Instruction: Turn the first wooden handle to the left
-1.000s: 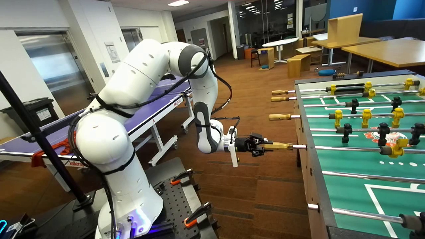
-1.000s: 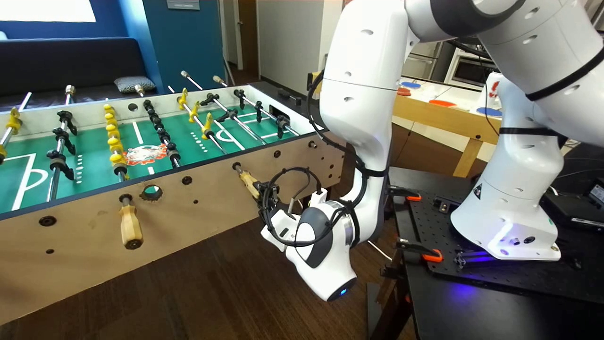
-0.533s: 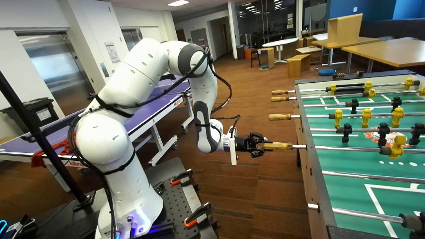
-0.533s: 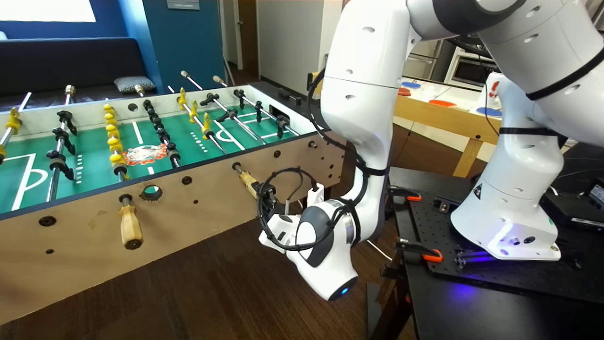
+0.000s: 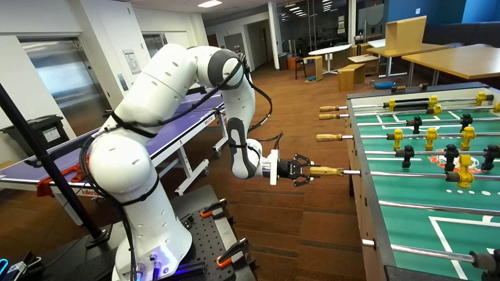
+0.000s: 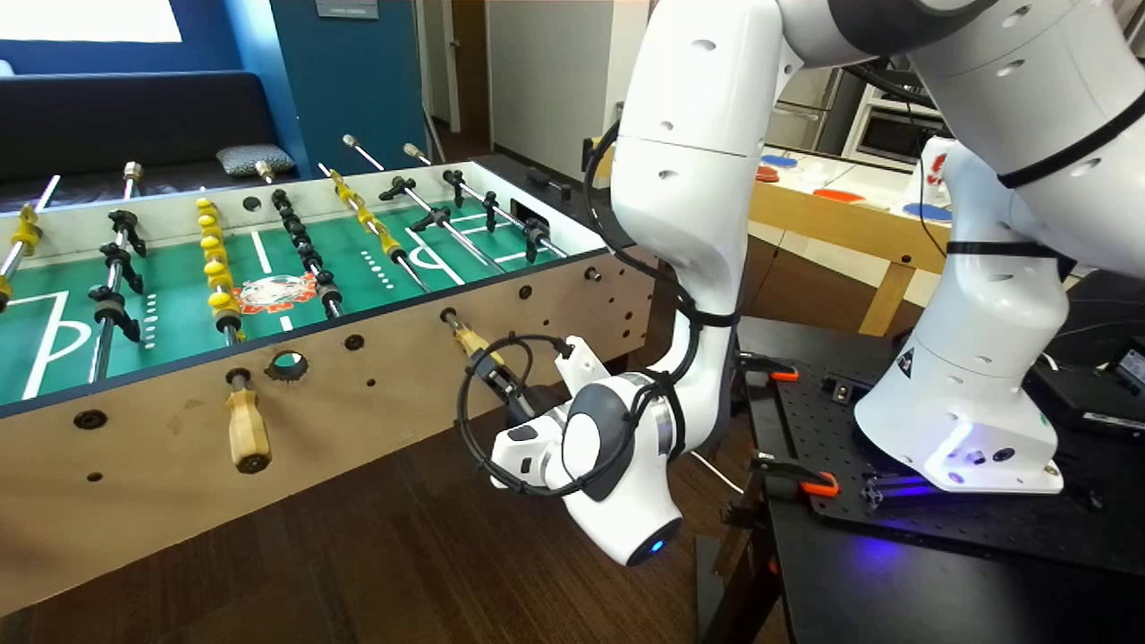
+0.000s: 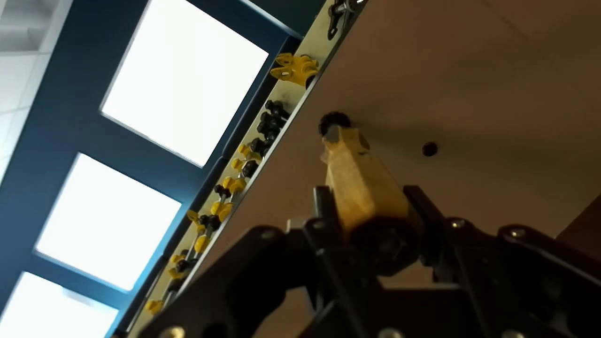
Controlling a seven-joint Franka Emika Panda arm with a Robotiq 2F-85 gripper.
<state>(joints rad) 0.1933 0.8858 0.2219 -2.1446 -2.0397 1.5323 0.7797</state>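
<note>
Both the wrist (image 5: 247, 158) and the metal rod (image 5: 408, 175) have turned since the earlier frame, and the yellow figure (image 5: 465, 175) on that rod now stands more upright, towards twelve o'clock. At three o'clock from the jaws lies the wooden handle (image 5: 328, 171), on the rod's end outside the foosball tabletop (image 5: 410, 192). The jaws are narrowed onto it, holding its free end, in an exterior view one at twelve o'clock and one at six. In the wrist view the handle points to eleven o'clock; its near end sinks into shadow among the dark jaws, so the exact contact is hard to make out, and the hole (image 7: 335, 117) behind it is a black patch. In an exterior view a looped black cable (image 6: 462, 416) crosses near the jaws, only one of the pair can be picked out, and the handle's free end is hidden. Another handle (image 6: 248, 429) at eight o'clock from it shows whole. Both exterior views cut off part of the tabletop, and in an exterior view the arm (image 6: 684, 179) runs out of frame at one o'clock. At ten o'clock in the wrist view, bright panels (image 7: 188, 82) are washed out to plain white.
</note>
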